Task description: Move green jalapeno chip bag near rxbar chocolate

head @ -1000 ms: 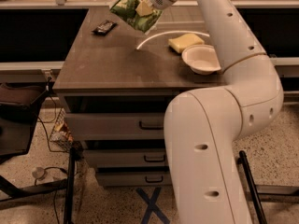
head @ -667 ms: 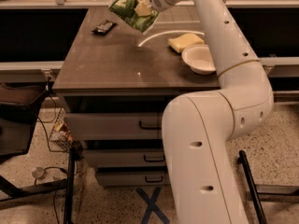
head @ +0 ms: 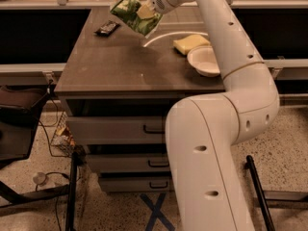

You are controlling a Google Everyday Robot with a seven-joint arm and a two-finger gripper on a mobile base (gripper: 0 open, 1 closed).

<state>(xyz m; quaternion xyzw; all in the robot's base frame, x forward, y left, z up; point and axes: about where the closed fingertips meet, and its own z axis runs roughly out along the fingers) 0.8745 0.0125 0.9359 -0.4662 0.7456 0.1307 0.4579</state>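
The green jalapeno chip bag (head: 132, 13) hangs tilted in the air over the far middle of the dark table top (head: 120, 66). My gripper (head: 146, 11) is opening at the bag's right side, still above the surface. The rxbar chocolate (head: 107, 29), a small black bar, lies flat on the table at the far left, a little left of and below the bag. The bag does not touch the bar.
A yellow sponge (head: 191, 44) and a white bowl (head: 205, 60) sit on the table's right side, under my arm. Drawers are below the table top. A dark chair (head: 17, 119) and cables stand on the floor at the left.
My gripper has carried the bag slightly left, toward the black bar. The bar, sponge and bowl have not moved.
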